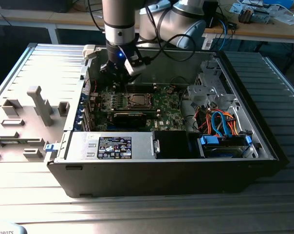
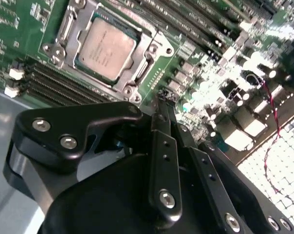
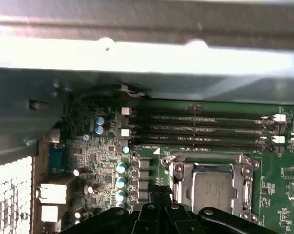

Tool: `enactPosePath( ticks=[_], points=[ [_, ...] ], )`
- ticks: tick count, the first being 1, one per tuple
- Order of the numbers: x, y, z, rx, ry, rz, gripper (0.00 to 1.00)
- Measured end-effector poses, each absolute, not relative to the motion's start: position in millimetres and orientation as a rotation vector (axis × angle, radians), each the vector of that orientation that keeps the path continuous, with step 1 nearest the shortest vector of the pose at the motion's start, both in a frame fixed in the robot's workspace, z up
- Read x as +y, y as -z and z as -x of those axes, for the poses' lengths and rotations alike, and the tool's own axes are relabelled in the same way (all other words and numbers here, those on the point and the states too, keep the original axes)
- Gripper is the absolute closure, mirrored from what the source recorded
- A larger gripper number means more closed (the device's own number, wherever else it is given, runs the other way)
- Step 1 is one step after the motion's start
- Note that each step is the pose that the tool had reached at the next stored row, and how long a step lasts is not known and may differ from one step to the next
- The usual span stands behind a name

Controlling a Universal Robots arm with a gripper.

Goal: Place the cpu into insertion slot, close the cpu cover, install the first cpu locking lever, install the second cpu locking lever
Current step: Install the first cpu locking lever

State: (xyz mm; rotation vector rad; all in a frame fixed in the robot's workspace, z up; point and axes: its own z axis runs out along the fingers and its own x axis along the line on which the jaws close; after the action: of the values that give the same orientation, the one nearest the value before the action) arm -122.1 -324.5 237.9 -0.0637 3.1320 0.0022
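The cpu [image 2: 106, 48] lies flat in the insertion slot [image 2: 152, 43], silver-grey face up, also seen in the first wrist view as the cpu [image 3: 212, 189]. The cpu cover [image 2: 83, 27] is a silver frame lying down around the chip, with the chip showing through its cut-out. Thin metal levers run along two sides of the socket; whether they are latched I cannot tell. My gripper [image 2: 161, 100] hovers beside the socket over the board's small components, fingers together and holding nothing. In the exterior view the gripper [image 1: 117, 79] hangs over the back left of the board, with the insertion slot [image 1: 138, 100] just to its right.
Long black memory slots [image 3: 200, 129] run beside the socket. The open case has a metal wall [image 1: 86, 83] close behind the gripper, a drive cage [image 1: 212, 87], bundled orange and blue cables [image 1: 220, 122] and a power supply [image 1: 110, 146] at the front.
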Motion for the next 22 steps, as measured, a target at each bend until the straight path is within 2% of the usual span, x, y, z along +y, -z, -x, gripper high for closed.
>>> enactPosePath(
  ticks=[22],
  points=[
    [-308,-255,135,3.113,-0.002,0.063,0.89]
  ],
)
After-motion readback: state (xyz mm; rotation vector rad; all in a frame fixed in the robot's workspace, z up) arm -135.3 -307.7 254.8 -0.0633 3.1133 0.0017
